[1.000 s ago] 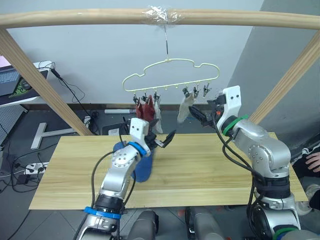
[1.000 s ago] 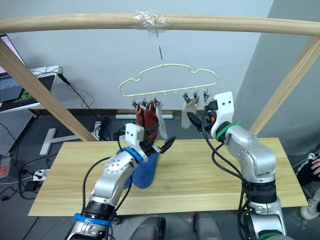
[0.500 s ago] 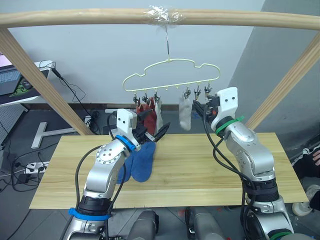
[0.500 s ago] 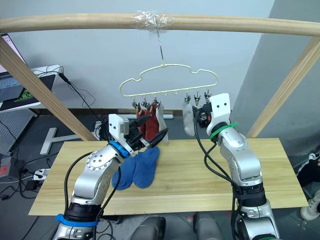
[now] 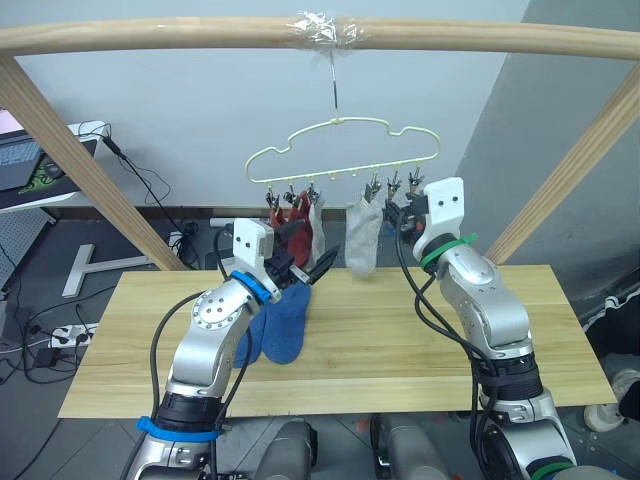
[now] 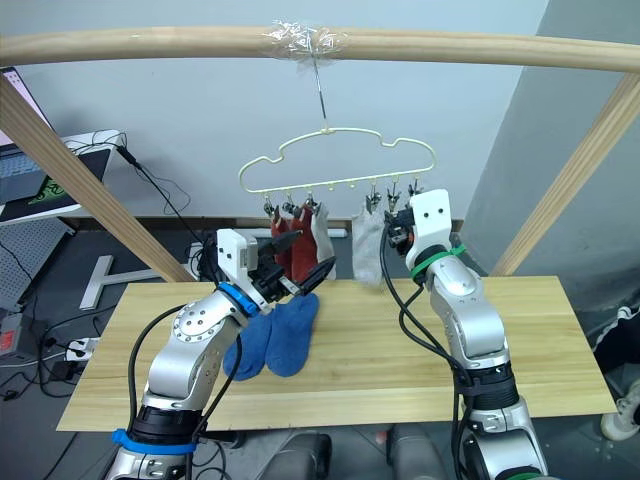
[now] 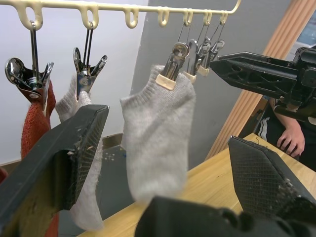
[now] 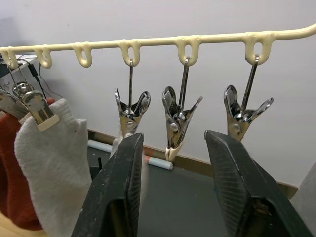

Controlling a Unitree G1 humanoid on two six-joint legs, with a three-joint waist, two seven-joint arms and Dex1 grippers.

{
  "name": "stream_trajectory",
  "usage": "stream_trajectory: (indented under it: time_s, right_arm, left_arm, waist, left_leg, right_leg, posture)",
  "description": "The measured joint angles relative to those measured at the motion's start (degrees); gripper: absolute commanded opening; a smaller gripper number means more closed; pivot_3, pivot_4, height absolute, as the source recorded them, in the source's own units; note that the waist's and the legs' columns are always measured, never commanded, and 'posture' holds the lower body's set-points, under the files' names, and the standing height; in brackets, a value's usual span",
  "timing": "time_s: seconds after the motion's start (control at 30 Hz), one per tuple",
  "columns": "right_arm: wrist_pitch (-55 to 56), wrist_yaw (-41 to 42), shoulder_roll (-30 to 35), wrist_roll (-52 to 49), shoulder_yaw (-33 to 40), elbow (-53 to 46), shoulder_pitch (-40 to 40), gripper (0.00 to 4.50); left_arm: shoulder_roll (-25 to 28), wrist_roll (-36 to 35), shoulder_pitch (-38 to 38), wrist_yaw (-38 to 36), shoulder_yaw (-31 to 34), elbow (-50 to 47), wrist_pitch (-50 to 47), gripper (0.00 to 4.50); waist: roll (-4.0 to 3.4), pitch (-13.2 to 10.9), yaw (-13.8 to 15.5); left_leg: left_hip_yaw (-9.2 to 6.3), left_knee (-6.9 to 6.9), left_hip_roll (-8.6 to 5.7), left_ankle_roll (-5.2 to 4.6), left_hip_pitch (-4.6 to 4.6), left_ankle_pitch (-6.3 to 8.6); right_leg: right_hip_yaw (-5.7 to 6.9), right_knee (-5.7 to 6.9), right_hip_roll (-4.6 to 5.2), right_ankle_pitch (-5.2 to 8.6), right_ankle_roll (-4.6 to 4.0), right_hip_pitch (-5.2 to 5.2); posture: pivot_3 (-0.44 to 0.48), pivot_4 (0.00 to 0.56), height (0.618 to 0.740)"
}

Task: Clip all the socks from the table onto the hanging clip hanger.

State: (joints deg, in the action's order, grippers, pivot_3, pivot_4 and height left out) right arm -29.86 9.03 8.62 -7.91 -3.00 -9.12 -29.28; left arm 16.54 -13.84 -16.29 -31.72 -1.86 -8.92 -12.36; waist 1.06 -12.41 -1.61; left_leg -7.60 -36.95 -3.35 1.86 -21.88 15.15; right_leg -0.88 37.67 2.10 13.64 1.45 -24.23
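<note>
In the left eye view, 2 blue socks are seen lying on the table, while red and grey socks are clipped to the clip hanger. In the left wrist view, the left gripper is held wide open and empty before a hanging grey sock. In the right wrist view, the right gripper is held open and empty below 3 clips.

blue socks partly behind left arm, red socks overlapped
</note>
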Motion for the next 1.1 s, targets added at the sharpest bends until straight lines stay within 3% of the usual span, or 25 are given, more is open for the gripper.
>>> stream_trajectory:
  time_s: [1.1]
  right_arm:
    - [8.48,-2.83,-4.11,2.73,1.61,17.17,-9.29,2.01]
  left_arm:
    - [2.9,-1.88,-2.61,1.03,2.41,-3.23,-2.14,4.5]
  waist:
    - [-0.06,-0.05,-0.12]
  left_leg:
    - [-0.01,0.01,0.01,0.0,0.01,0.0]
  right_leg:
    - [-0.01,0.08,-0.01,-0.01,-0.02,-0.03]
  posture:
    - [0.044,0.225,0.74]
